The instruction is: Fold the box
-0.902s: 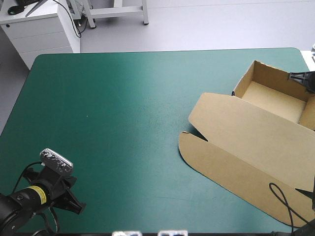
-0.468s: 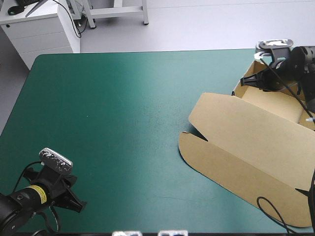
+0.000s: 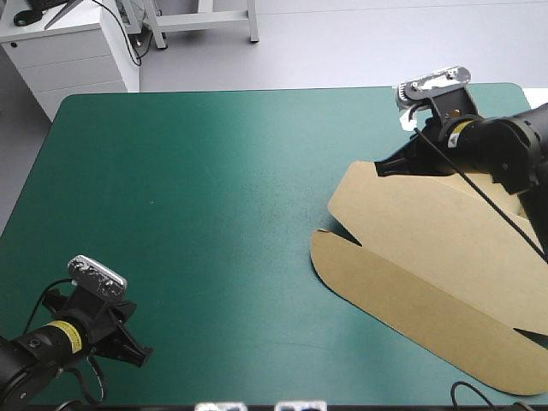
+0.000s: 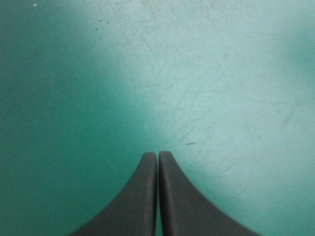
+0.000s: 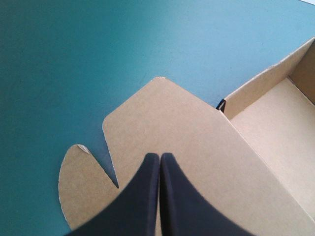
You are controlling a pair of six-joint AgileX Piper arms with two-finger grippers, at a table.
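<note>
From above, we saw the brown box [image 3: 428,248] lying on the right part of the table [image 3: 197,171]. Its lid [image 3: 411,214] was spread flat toward the near edge, with a rounded flap [image 3: 385,291] beyond a crease. The tray end sat toward the far right corner, mostly hidden behind the right arm. The right gripper [image 3: 385,169] hung over the lid's far corner, its black fingers drawn to one point. The left gripper [image 3: 137,351] sat near the table's near left corner, well apart from the box. A yellow band [image 3: 62,336] ringed that arm's wrist, and we could not read its print.

In the left wrist view, the left gripper [image 4: 158,155] was clenched, its fingers meeting with nothing between them. Only the scratched teal-green cover [image 4: 197,73] lay ahead of it.

In the right wrist view, the right gripper [image 5: 160,156] was likewise clenched on nothing, poised over the lid [image 5: 187,128]. The flap [image 5: 81,182] lay to one side of the fingers and the open tray [image 5: 275,128], with its raised walls, to the other. We found no writing on the board.
</note>
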